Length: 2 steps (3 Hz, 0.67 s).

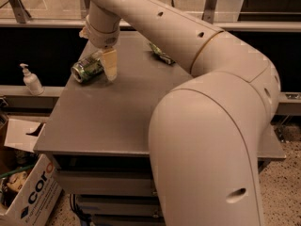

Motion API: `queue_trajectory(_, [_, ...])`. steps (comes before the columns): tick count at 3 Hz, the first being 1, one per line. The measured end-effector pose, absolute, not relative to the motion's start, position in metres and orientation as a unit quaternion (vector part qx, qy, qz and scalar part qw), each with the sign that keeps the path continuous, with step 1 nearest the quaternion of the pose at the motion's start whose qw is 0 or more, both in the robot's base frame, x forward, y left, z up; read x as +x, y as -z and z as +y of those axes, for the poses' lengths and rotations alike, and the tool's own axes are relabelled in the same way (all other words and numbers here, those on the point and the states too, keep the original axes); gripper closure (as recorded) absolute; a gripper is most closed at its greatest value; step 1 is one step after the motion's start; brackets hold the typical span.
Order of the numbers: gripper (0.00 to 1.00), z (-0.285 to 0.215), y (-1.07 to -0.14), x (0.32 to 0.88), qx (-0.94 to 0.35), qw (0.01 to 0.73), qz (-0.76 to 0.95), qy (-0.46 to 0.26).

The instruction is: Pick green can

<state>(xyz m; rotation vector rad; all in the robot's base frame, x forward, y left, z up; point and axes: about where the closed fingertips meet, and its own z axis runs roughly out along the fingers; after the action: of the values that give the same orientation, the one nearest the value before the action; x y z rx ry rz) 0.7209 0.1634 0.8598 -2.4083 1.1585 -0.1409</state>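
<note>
Green can (86,69) lies on its side on the table (108,121), nr the back. Gripper (109,65) sits right at its end; it's open, not grabbing.

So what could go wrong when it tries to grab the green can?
The green can lies on its side close to the edge of the table, so a nudge might roll it off. The gripper is right at one end of the can, so it might push the can away instead of catching it.
</note>
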Motion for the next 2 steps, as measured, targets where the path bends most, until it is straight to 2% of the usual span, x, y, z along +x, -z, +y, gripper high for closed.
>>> queue_trajectory(2, [0.0,0.1761,-0.8368,0.718,-0.901,0.172,0.388,0.085])
